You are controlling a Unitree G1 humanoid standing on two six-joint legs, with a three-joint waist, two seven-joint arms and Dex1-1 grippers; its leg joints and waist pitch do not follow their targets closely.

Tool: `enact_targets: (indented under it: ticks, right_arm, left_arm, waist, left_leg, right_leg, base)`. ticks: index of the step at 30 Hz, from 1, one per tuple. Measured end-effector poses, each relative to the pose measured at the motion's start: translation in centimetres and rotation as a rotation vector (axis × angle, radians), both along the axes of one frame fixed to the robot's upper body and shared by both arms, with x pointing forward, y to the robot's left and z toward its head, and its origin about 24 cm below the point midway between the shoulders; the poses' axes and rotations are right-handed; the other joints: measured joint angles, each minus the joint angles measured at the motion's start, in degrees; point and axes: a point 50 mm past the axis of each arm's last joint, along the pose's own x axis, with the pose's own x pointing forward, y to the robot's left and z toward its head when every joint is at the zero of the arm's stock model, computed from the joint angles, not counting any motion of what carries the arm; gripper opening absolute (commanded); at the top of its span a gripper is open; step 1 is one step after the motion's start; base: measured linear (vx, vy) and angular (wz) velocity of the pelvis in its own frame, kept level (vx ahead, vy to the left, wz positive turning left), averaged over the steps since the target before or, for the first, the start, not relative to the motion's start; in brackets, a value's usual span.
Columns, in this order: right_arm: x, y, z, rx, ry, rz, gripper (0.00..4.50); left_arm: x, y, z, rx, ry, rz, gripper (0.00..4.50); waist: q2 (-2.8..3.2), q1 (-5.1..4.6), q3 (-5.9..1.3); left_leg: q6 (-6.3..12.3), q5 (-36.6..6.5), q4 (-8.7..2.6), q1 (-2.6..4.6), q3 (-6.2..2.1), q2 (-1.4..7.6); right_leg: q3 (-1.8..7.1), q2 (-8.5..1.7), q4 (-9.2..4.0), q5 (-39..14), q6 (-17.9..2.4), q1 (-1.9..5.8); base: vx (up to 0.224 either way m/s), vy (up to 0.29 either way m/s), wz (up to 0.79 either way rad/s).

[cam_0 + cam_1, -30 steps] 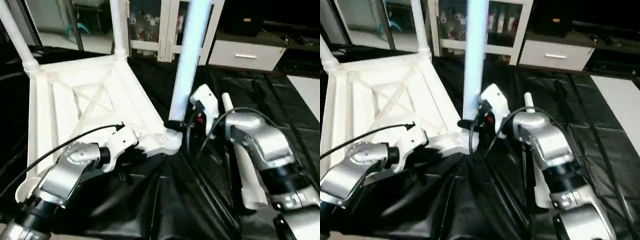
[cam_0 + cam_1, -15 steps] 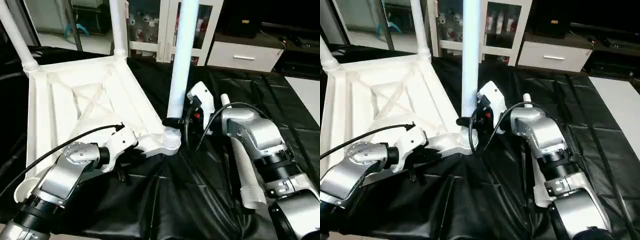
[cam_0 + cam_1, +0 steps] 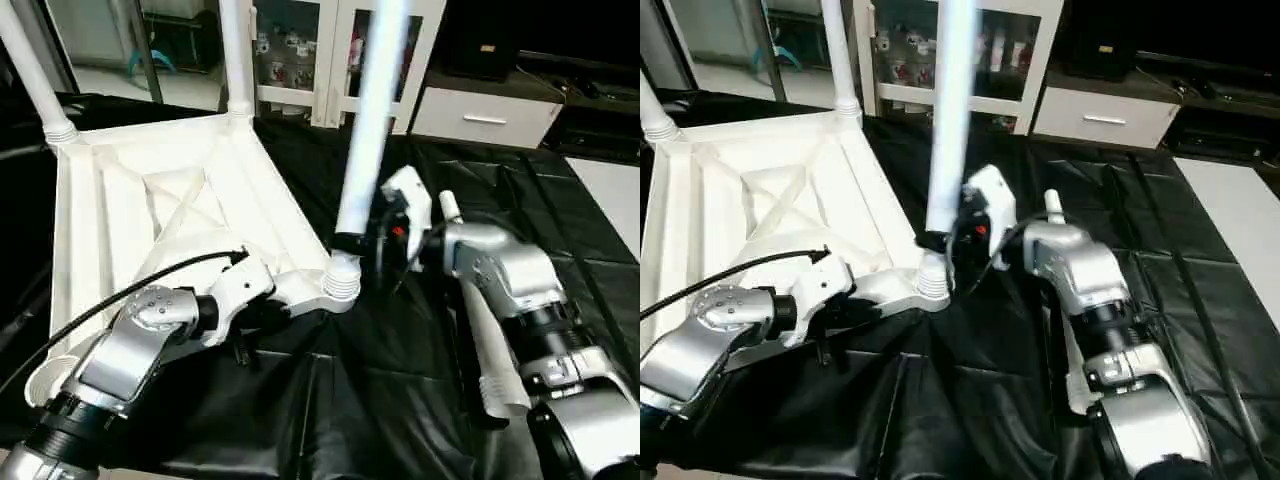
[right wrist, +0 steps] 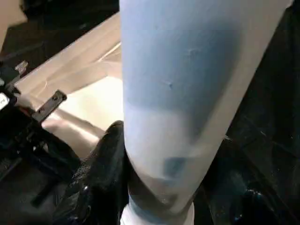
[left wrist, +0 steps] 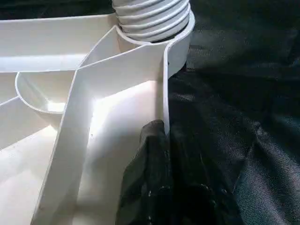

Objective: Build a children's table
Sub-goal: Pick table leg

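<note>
Upright legs (image 3: 372, 120) probably hemming tabletop (image 3: 130, 220)

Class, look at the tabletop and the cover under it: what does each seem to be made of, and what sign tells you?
Tabletop: probably moulded plastic, white and smooth, judging by its thin stiffening ribs. Cover: seemingly thin black plastic sheet, glossy, creased and wrinkled.

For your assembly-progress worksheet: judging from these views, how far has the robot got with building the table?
Done: two legs stand in the far sockets of the upturned tabletop. In hand: the right gripper holds a third leg in the near corner socket, threads showing, while the left gripper pinches the rim. Left: the fourth leg lies on the black cover.
</note>
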Motion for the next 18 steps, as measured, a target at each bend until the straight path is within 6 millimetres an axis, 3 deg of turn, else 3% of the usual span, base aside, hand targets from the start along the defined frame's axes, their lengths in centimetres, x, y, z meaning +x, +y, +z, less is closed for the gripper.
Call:
enact_targets:
  ticks: [10,18]
  right_arm:
    - [-1.3,-0.8,-1.0,0.084,-0.035,-0.083,1.82]
    - [-2.8,-0.5,-1.3,0.048,-0.112,-0.091,1.82]
  left_arm:
    - [0.0,-0.2,0.0,-0.003,0.002,-0.005,0.0]
    - [0.0,-0.2,-0.1,-0.002,0.004,-0.008,0.0]
  waist:
    - [0.1,0.15,-0.03]
    - [0.12,0.14,-0.03]
  left_leg:
    - [0.0,0.0,0.0,0.0,-0.02,0.0]
    - [0.0,0.0,0.0,0.01,-0.04,0.0]
  right_leg:
    - [-0.02,0.0,-0.04,0.0,0.0,0.04]
    - [-0.02,0.0,-0.03,0.0,0.0,0.05]
  base:
    - [0.0,0.0,0.0]
    - [0.0,0.0,0.0]
